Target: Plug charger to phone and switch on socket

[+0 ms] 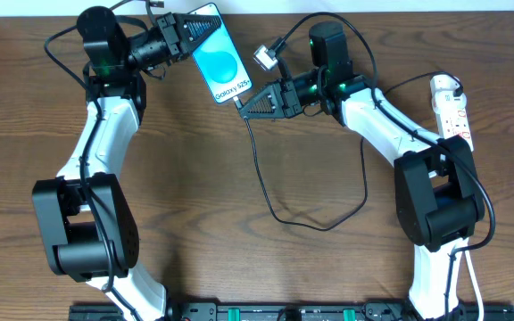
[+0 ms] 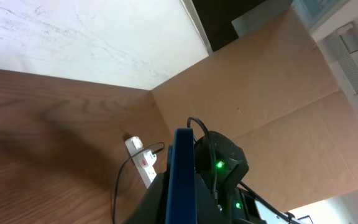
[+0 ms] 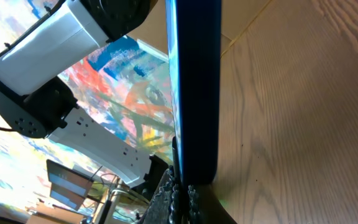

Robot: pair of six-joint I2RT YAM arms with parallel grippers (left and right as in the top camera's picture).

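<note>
The phone [image 1: 221, 64], blue screen up, is held off the table at the back centre. My left gripper [image 1: 188, 36] is shut on its top end; in the left wrist view the phone [image 2: 182, 180] shows edge-on between the fingers. My right gripper [image 1: 253, 101] is shut on the charger's small plug tip, right at the phone's bottom edge [image 3: 194, 93]; the right wrist view shows the fingertips [image 3: 182, 196] pressed against that edge. The black charger cable [image 1: 279, 214] loops over the table towards the white socket strip [image 1: 451, 107] at the far right, which also shows in the left wrist view [image 2: 142, 158].
A brown cardboard wall [image 2: 272, 106] stands behind the socket strip, and a white wall [image 2: 73, 37] runs along the back. The cable's loop lies on the middle of the wooden table [image 1: 239, 259]. The arm bases stand at the front edge.
</note>
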